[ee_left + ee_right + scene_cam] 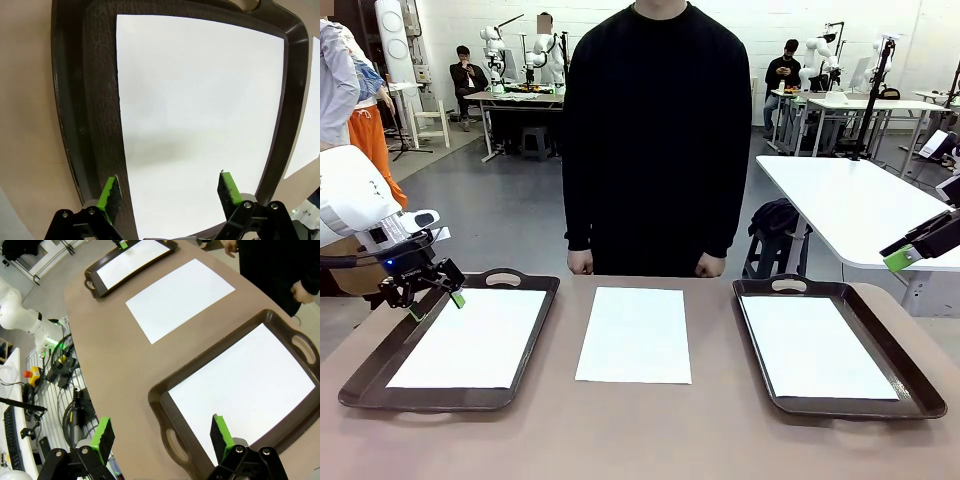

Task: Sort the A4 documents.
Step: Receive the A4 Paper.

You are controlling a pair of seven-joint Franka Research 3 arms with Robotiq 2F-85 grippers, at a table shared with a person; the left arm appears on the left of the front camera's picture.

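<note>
Three white A4 documents are laid out. One sheet [470,338] lies in the left dark brown tray [535,335], another [817,346] in the right tray [910,375], and a third [635,333] lies bare on the table between them. My left gripper [430,297] hovers open over the left tray's far left corner; in the left wrist view its jaws [169,192] stand wide above that sheet [200,115], holding nothing. My right gripper [905,255] hangs high beyond the right tray, and in the right wrist view it [162,432] is open and empty above the tray's near rim [160,395].
A person in black stands at the far edge, hands [580,262] resting by the table's rim. The brown tabletop [640,430] is bare in front of the trays. Beyond the table's right side stands a white table [840,200].
</note>
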